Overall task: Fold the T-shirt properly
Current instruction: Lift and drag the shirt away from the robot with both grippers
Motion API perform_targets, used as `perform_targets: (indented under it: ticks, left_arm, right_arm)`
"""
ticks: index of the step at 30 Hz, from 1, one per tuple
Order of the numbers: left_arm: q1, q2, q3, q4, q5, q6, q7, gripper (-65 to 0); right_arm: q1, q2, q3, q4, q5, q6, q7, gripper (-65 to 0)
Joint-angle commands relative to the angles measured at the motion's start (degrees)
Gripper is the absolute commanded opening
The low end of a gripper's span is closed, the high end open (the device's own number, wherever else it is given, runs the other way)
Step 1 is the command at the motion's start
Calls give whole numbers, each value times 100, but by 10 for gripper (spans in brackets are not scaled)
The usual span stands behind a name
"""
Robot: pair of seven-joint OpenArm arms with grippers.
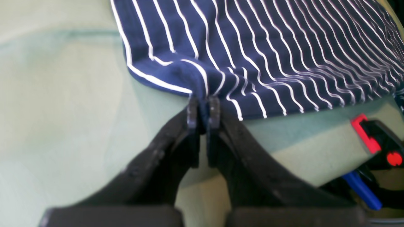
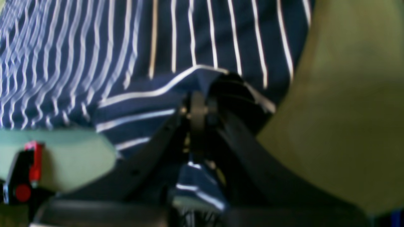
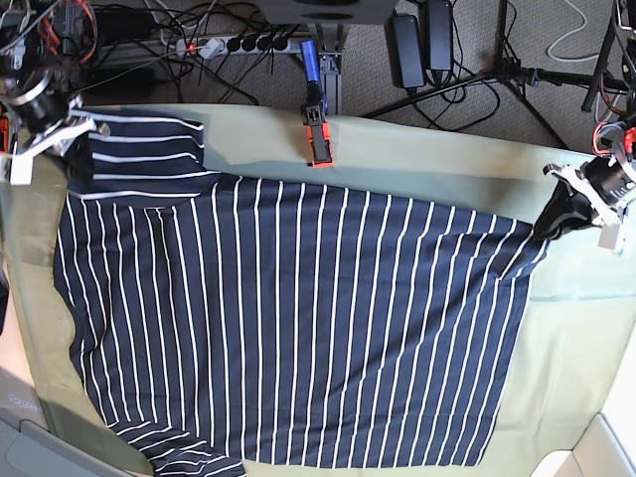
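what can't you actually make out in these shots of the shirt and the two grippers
- Base view: the T-shirt runs off the bottom edge, so its lower sleeve is cut off.
- Base view: the right gripper is too small and dark against the fabric to see its jaws.
- Right wrist view: motion blur smears the stripes; the right gripper hides the pinched fold.
- Left wrist view: the left gripper covers the pinched hem.

T-shirt (image 3: 298, 328): navy, white stripes | cloth (image 3: 566, 397): seemingly pale green
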Motion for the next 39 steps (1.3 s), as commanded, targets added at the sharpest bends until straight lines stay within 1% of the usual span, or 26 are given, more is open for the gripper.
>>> perform_targets:
  ticks: [1,3,6,10,12,16,19,27,30,31,35,39]
  left_arm:
    - [-181,-111,-68,61,-42,-137,-144,-650]
    - [-442,-114,-68,-59,48,-137,-192,-650]
    - [-868,-114,-50,-404,341,-137,-243,-650]
    - [-1414,-114,162,-911,391,-137,-295,-650]
    - [-1720,-114,376,-1161,623,-137,-378,-650]
    - [-2133,-111,835,-1543,986,-137,-654,-650]
    - [-2361,-83,1043,-1716,992,-137,-798,-650]
    - [-3174,-15,1335,-2446,1019,-137,-835,-650]
    - [-3348,-2,1528,-2726,1054,-137,-988,-650]
    - [-3405,13,1587,-2789,1143,-137,-1084,-650]
    - [-3641,79,1790,-2955,1650,-137,-1510,-650]
    - [-3805,173,1908,-3130,1705,-137,-1526,-650]
  right_arm:
    - [90,90,44,90,52,411,111,-650]
    - [289,92,-28,90,-24,422,111,-650]
    - [590,96,-267,61,-334,420,120,-650]
    - [1182,260,-706,-221,-662,420,157,-650]
    - [1569,328,-907,-433,-807,417,164,-650]
    - [2315,494,-1145,-951,-927,417,179,-650]
    - [2806,573,-1165,-1357,-953,422,175,-650]
    - [4131,837,-1276,-2621,-990,422,177,-650]
    - [4575,901,-1602,-3075,-1012,424,177,-650]
    - [4730,916,-1766,-3215,-1027,424,175,-650]
    - [5278,914,-2448,-3665,-1412,422,236,-650]
    - [5578,911,-2983,-3926,-1805,422,466,-650]
